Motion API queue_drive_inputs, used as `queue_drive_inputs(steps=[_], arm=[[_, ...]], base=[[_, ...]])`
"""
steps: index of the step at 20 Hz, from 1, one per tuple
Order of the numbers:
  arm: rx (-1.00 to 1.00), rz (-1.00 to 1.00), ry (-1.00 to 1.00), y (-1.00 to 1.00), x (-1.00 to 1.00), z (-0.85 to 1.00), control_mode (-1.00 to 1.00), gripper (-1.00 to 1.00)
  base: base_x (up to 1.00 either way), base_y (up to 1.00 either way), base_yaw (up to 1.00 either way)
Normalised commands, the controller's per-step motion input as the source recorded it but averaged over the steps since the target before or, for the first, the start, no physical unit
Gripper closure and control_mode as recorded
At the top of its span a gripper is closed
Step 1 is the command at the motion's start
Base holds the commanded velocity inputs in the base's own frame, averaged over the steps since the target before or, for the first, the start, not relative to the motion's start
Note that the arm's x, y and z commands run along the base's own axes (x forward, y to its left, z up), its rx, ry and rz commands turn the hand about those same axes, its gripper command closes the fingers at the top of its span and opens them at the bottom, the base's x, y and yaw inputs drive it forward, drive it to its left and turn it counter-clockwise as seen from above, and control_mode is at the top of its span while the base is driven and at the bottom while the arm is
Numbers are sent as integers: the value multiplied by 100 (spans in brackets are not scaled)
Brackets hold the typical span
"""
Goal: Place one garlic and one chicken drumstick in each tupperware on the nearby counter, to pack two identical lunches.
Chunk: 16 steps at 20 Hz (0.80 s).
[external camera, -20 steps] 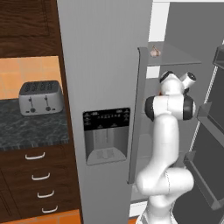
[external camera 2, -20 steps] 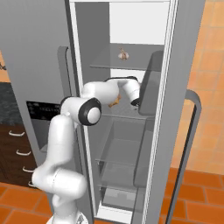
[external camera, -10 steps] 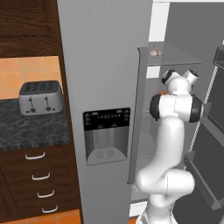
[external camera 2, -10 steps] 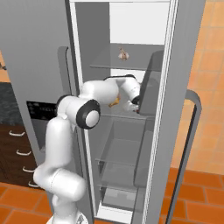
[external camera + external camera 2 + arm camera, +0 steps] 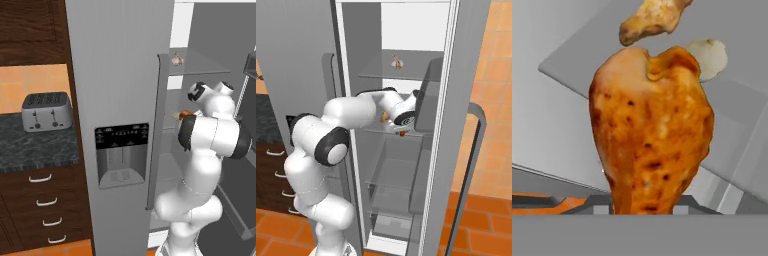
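Drumstick (image 5: 652,130): held off the middle fridge shelf (image 5: 421,131), large before the hand camera – a second drumstick (image 5: 652,17) and a garlic (image 5: 709,57) lie beyond.
Jaws: closed around the near drumstick, apparently pinching it.
Handling: probably light, firm, greasy-skinned – best held across the thick meaty middle.
Upper shelf: another garlic (image 5: 397,62).

A silver toaster (image 5: 46,111) stands at nine o'clock of the grey fridge door (image 5: 120,100), whose dispenser panel (image 5: 121,161) faces forward.
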Motion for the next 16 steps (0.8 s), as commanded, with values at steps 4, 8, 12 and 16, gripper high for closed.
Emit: queue_drive_inputs(steps=[4, 8, 12, 16], arm=[[-1, 0, 1, 51, -100, 34, -100, 100], [0, 0, 0, 28, -100, 74, -100, 100], [-1, 0, 0, 42, -100, 72, -100, 100], [0, 0, 0, 51, -100, 30, -100, 100]], base=[[0, 0, 0], [0, 0, 0], [0, 0, 0], [0, 0, 0]])
